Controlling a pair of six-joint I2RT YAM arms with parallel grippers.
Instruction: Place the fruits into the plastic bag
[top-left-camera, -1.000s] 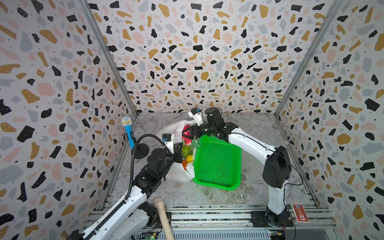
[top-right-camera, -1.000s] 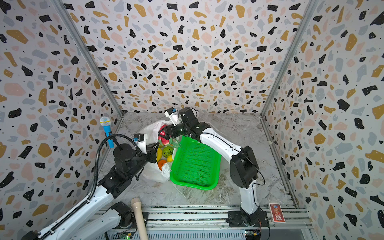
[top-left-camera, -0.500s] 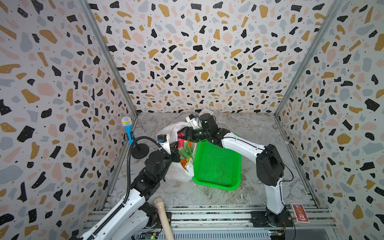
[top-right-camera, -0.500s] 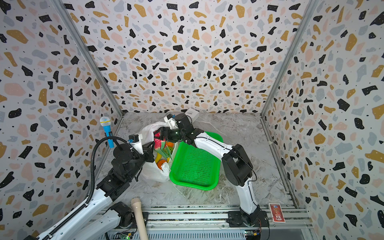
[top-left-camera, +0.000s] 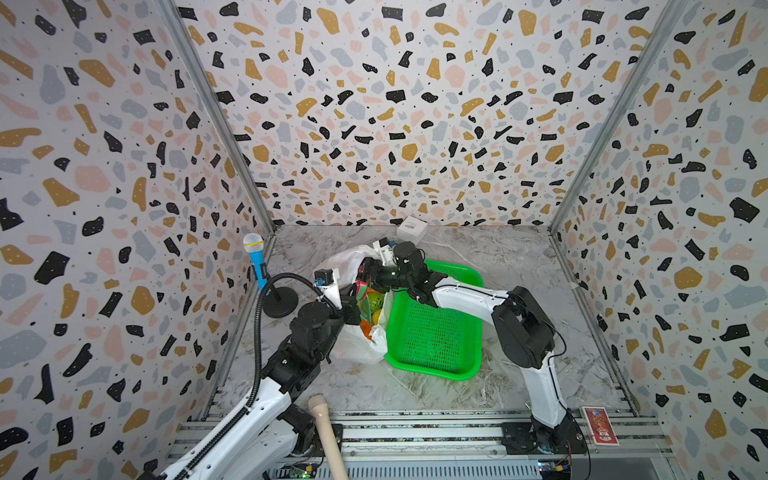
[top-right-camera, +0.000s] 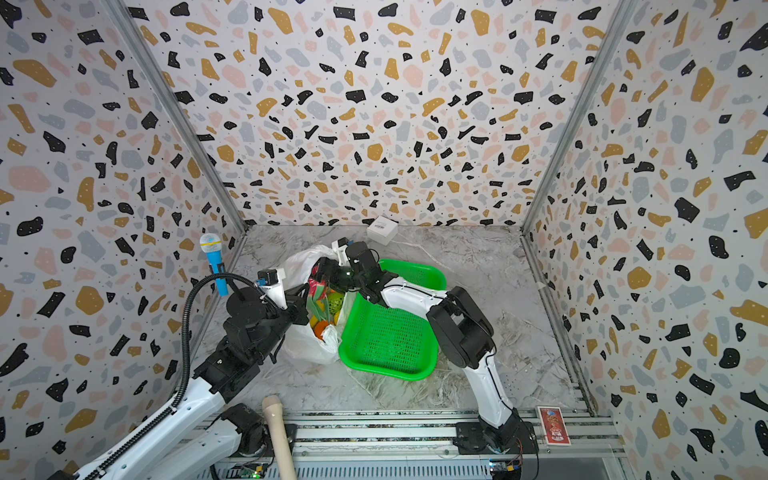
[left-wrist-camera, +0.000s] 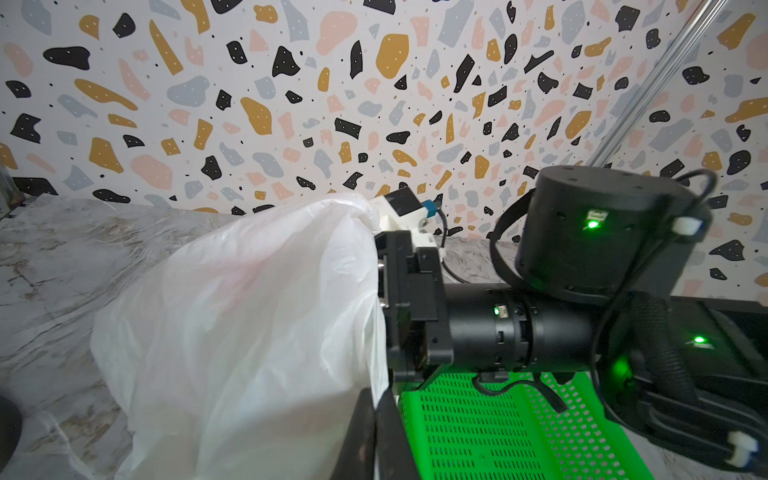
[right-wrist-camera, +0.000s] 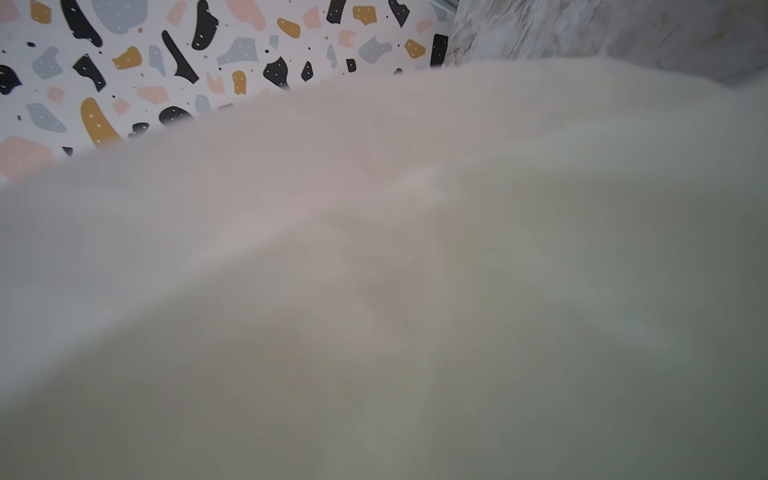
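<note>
Robot lab test cell: 3 terrazzo-print wall panels (top-left-camera: 395, 104) box in a grey marble-pattern bench (top-left-camera: 519, 257), 2 white robot arms (top-left-camera: 544, 390) bolted to a slotted aluminium rail (top-left-camera: 415, 434).

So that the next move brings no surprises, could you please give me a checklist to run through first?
1. Grip: left gripper shut on the plastic bag rim: ok.
2. Bag mouth open, fruits showing inside: ok.
3. No fruit in the visible part of the green basket: ok.
4. The right gripper at the bag mouth is empty: cannot tell; bag film veils its wrist view.
5. No fruit loose on the table: ok, none seen.
</note>
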